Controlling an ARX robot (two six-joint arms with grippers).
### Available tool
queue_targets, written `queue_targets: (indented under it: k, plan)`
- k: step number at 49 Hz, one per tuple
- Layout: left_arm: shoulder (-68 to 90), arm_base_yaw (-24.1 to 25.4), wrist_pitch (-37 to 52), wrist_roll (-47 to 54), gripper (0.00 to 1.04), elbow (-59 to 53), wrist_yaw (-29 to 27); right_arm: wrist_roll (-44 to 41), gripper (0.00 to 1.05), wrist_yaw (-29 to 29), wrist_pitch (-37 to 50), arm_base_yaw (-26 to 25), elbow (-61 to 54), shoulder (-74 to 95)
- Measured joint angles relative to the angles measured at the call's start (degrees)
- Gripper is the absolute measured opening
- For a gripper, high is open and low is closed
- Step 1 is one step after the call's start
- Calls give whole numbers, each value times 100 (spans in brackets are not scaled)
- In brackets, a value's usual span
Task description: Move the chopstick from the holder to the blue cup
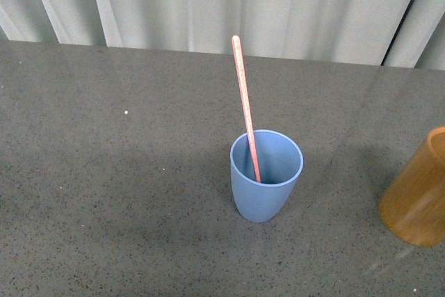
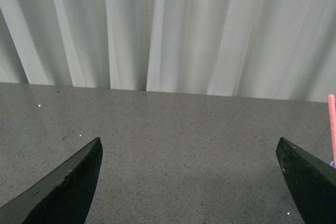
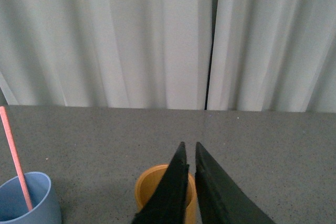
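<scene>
The blue cup [image 1: 266, 174] stands upright in the middle of the grey table. One salmon-pink chopstick [image 1: 245, 106] leans inside it, its top tilted to the left. The orange-brown holder [image 1: 418, 197] is at the right edge of the front view, partly cut off. Neither arm shows in the front view. My left gripper [image 2: 189, 150] is open over bare table, with the chopstick [image 2: 332, 124] at the frame's edge. My right gripper [image 3: 189, 148] is shut with nothing in it, above the holder [image 3: 152, 184]. The blue cup [image 3: 29, 203] and chopstick [image 3: 14, 158] show beside it.
A pale pleated curtain [image 1: 229, 5] hangs along the far edge of the table [image 1: 104, 172]. Grey speckled tabletop stretches to the left of the cup.
</scene>
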Motion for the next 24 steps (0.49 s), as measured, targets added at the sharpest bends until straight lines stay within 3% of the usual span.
queue_targets:
  k: [24]
  plan:
    - [0,0,0,2,98,0,2,0,84,2,0,0,0,0]
